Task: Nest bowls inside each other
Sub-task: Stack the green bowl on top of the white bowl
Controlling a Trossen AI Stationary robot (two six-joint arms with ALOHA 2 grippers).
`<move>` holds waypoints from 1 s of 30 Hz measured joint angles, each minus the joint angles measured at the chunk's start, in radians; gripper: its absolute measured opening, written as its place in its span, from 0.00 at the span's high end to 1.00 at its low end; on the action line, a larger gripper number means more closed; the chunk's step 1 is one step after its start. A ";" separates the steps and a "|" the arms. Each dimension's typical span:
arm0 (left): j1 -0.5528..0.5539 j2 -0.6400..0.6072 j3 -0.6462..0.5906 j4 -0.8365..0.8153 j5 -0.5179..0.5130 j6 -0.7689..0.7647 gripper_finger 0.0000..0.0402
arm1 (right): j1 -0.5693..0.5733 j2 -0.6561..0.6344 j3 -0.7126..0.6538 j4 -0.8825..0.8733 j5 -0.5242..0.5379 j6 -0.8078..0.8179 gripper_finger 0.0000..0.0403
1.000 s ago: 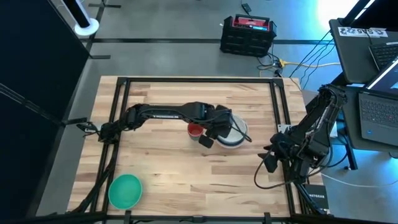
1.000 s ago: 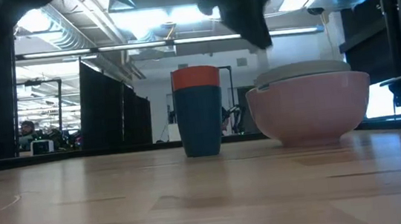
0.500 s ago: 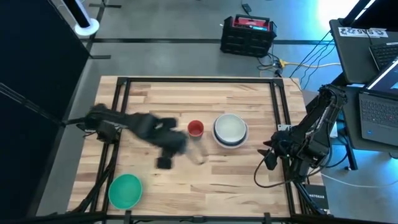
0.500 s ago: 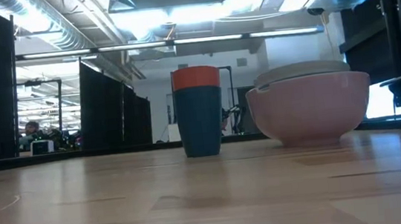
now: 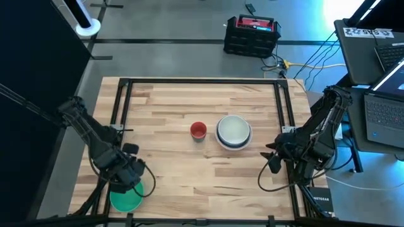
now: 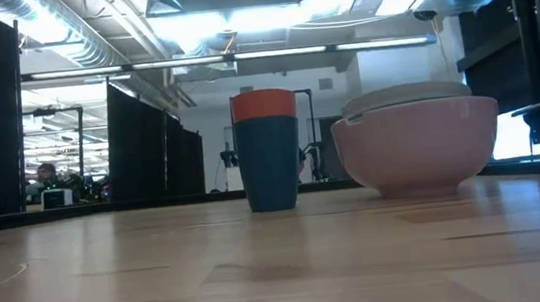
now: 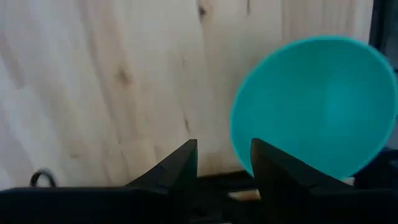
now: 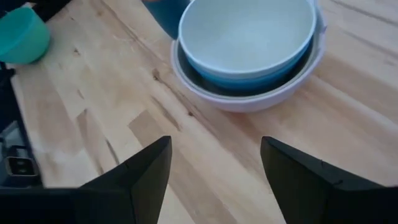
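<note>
A green bowl (image 5: 126, 198) sits upright on its base at the table's near left corner. My left gripper (image 5: 130, 176) hangs just above its far rim, pointing down. In the left wrist view it (image 7: 224, 158) is open, with the green bowl (image 7: 311, 106) beside its fingers and bare wood between them. Near the table's middle, a large pink bowl holds smaller bowls nested in a stack (image 5: 233, 132), a pale blue one (image 8: 249, 37) on top. To the stack's left, a red cup (image 5: 198, 130) sits inside a dark blue one (image 6: 271, 176). My right gripper (image 8: 214, 162) waits open at the right edge.
A black metal frame (image 5: 120, 113) runs along the table's left, far and right sides. Cables (image 5: 278, 180) hang by the right arm. Bare wood lies between the green bowl and the stack. Beyond the table are a black crate (image 5: 251, 34) and laptops (image 5: 379, 113).
My left gripper has swung from just over the bowl stack at the table's middle toward the near left corner, turning as it went. It now hangs above the green bowl and has stayed open. The bowls have not moved.
</note>
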 joint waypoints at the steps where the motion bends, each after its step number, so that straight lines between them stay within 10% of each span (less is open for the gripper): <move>1: -0.005 0.000 -0.036 0.034 0.012 0.005 0.67 | 0.000 0.000 0.000 0.009 -0.002 0.001 0.42; 19: -0.029 0.005 -0.376 0.432 0.102 -0.006 0.67 | 0.000 0.000 0.000 0.060 -0.010 0.050 0.42; 25: 0.017 0.029 -0.397 0.480 0.199 0.009 0.96 | 0.000 0.001 0.000 0.037 -0.010 0.056 0.42; 30: 0.162 0.024 -0.226 0.432 0.215 0.032 1.00 | 0.000 0.001 0.000 0.032 -0.012 0.057 0.42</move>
